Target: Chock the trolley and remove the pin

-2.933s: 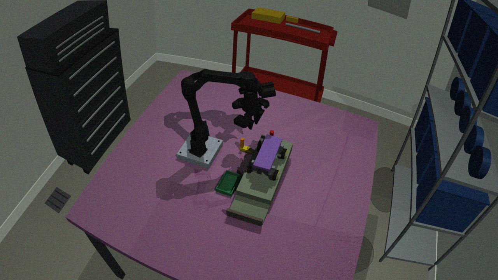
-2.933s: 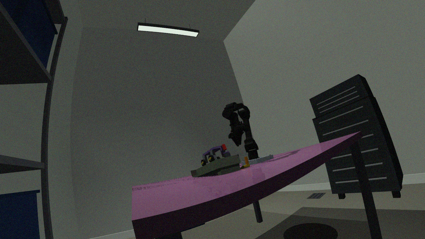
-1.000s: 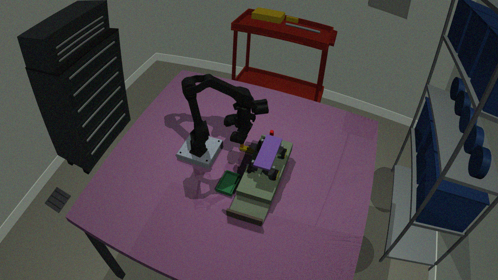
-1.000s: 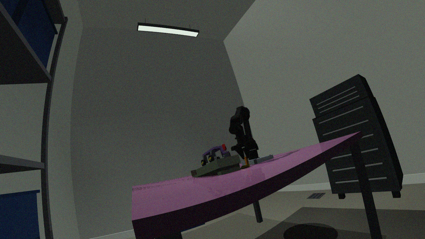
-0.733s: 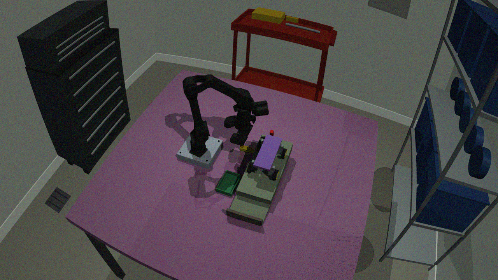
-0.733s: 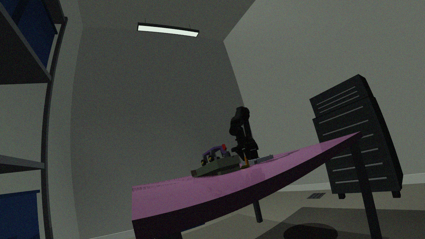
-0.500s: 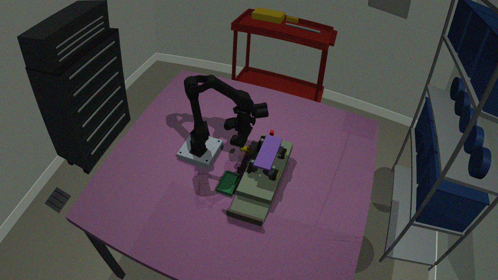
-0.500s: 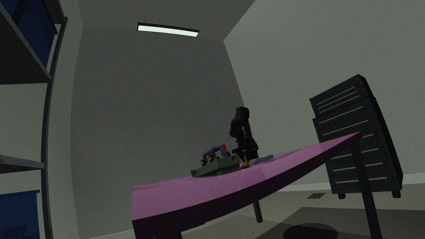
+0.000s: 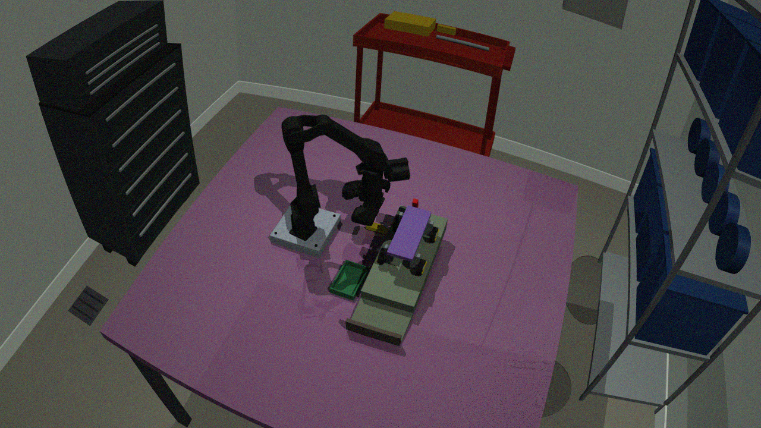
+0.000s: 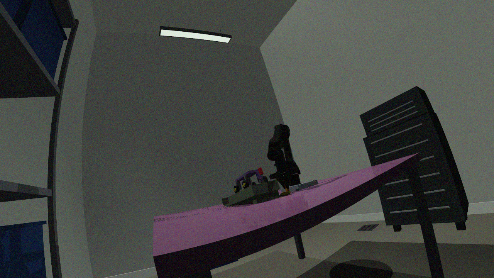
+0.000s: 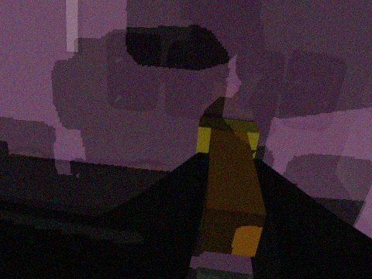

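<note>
My gripper points down and is shut on the orange handle of the yellow chock. The chock's base is at table level, beside the ramp's uphill end on the robot's side. The fingers hide part of the handle in the top and exterior views. The purple trolley stands on the grey-green ramp. The red-headed stop pin stands at the trolley's uphill end. The green tray lies on the table beside the ramp and looks empty.
The pink table carries everything. The arm's pale base plate lies left of the chock in the top view. The ramp has a raised lip at its low end. A red cart and black drawer cabinet stand beyond the table.
</note>
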Controlling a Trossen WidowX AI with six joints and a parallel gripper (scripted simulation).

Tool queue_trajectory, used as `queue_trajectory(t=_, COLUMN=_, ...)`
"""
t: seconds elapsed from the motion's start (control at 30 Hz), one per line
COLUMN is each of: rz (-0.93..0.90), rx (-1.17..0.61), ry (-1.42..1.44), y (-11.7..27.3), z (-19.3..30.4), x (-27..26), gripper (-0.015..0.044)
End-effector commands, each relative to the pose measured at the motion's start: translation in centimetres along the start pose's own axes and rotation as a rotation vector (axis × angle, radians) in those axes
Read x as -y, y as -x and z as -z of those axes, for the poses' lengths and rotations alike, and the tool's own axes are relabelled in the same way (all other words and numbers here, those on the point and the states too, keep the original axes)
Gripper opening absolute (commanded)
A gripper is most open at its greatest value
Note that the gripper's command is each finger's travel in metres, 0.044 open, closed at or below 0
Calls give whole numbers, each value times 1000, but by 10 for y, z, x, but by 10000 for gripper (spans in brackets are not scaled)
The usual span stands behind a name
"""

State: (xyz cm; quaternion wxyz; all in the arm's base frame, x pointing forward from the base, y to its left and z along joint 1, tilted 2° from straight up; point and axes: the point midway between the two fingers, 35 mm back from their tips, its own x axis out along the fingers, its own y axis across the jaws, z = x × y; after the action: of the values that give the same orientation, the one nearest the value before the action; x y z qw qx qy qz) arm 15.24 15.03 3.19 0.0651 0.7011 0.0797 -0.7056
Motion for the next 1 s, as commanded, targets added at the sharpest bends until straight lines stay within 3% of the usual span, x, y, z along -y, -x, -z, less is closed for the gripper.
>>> queue_trajectory(t=0.0, rz=1, rx=1, ry=-1, y=3, z=0, x=0, gripper=0)
queue_trajectory(t=0.97, rz=1, rx=7, ry=-4, y=99, z=-5, x=-5, gripper=0)
